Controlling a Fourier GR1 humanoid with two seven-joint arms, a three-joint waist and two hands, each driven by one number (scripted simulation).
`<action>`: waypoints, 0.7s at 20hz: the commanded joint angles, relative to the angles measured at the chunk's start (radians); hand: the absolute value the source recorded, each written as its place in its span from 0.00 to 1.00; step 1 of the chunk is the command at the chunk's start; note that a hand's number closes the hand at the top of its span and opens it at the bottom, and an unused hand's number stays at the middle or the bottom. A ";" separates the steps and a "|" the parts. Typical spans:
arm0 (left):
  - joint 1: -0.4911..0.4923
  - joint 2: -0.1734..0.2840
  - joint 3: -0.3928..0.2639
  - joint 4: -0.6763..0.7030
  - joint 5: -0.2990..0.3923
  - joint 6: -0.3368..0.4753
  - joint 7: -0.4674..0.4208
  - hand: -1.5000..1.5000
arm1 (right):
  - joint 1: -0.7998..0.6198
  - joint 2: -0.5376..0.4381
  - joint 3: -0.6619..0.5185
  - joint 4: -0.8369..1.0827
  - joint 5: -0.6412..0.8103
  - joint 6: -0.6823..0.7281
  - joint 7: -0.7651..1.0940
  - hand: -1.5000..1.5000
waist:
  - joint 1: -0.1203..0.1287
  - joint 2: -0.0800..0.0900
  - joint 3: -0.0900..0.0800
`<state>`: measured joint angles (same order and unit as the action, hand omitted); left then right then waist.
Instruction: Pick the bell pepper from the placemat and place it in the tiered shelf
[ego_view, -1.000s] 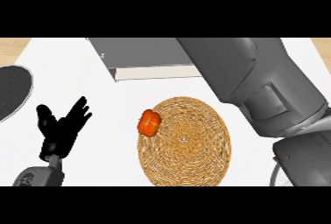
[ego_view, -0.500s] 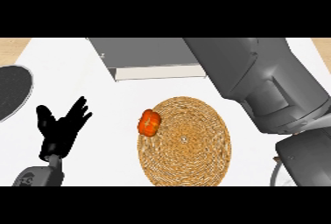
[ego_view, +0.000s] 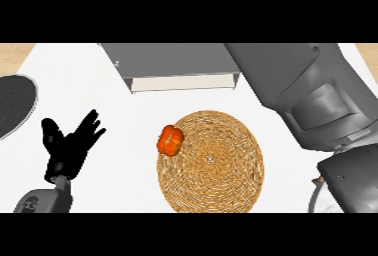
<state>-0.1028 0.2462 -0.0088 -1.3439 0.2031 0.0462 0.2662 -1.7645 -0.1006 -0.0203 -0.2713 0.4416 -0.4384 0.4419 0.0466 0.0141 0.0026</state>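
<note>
across the right side of the head view, a big grey forearm (ego_view: 310, 95) runs from the top edge down toward the lower right corner, covering that part of the white counter (ego_view: 81, 90); its hand does not show, so whether the right hand is spread or curled cannot be told. next in size, the round woven placemat (ego_view: 214, 165) lies at the middle, below the grey tiered shelf (ego_view: 173, 65) at the top. a dark round dish (ego_view: 15, 107) is cut off by the left edge. the left hand (ego_view: 68, 150) rests at the lower left, fingers spread and pointing up, holding nothing, well apart from the mat. smallest, the orange-red bell pepper (ego_view: 170, 141) sits on the placemat's left rim.
</note>
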 joint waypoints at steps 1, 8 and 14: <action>0.013 -0.021 -0.014 0.029 -0.012 0.007 0.003 0.50 | -0.004 -0.036 -0.100 -0.040 -0.087 -0.029 -0.045 0.00 | 0.001 0.004 -0.004; 0.003 0.006 0.008 0.028 -0.004 -0.011 0.027 0.50 | -0.023 -0.033 -0.196 -0.063 -0.151 -0.179 -0.050 0.00 | -0.003 0.001 -0.004; 0.013 -0.036 -0.012 0.009 -0.034 0.039 0.031 0.50 | 0.045 -0.127 -0.173 -0.053 -0.091 -0.275 -0.060 0.00 | -0.028 -0.006 -0.004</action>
<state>-0.0830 0.2381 -0.0058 -1.3634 0.1930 0.0534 0.2861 -1.7469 -0.1874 -0.1961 -0.3340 0.3264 -0.6488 0.3764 0.0319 0.0075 0.0027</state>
